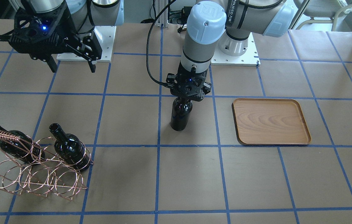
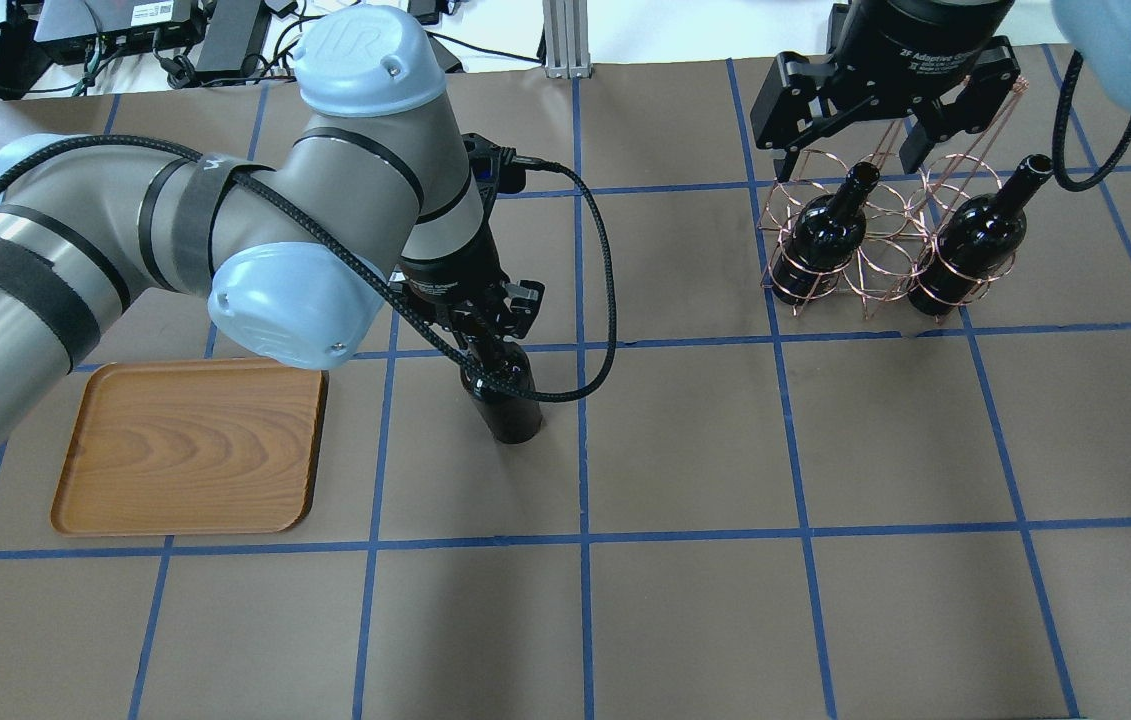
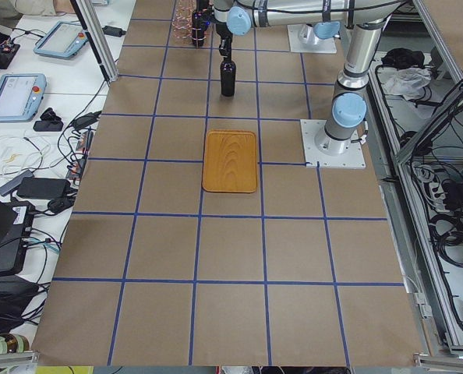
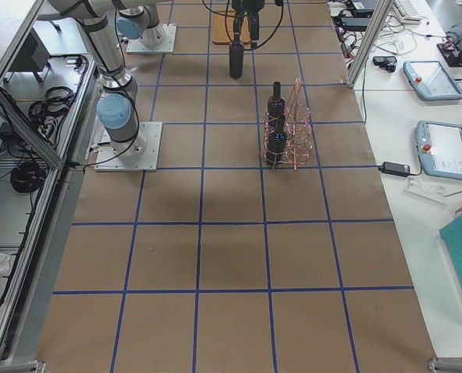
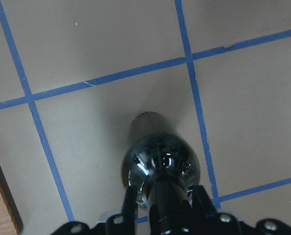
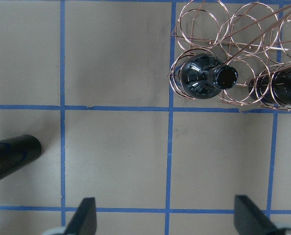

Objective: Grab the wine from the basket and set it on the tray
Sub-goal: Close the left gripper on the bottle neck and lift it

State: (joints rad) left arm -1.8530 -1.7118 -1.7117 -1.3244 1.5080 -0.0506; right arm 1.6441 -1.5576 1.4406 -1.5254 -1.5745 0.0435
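left claw pinching wine neck, just beside tray | right claw wide, far from tray | watch: carry it low and you'll clip the tray rim, glossy neck slips

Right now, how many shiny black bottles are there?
3. Two glossy black bottles sit in the rose-gold wire basket; the third bottle, upright beside the brown wooden tray, is held by the left gripper.

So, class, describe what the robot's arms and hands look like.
Left arm: silver-grey tubes, pale blue joint caps, black straps, braided black cable. Right arm: same grey and blue. The left hand and right hand are black, skeletal, two-fingered, each with a blue light.
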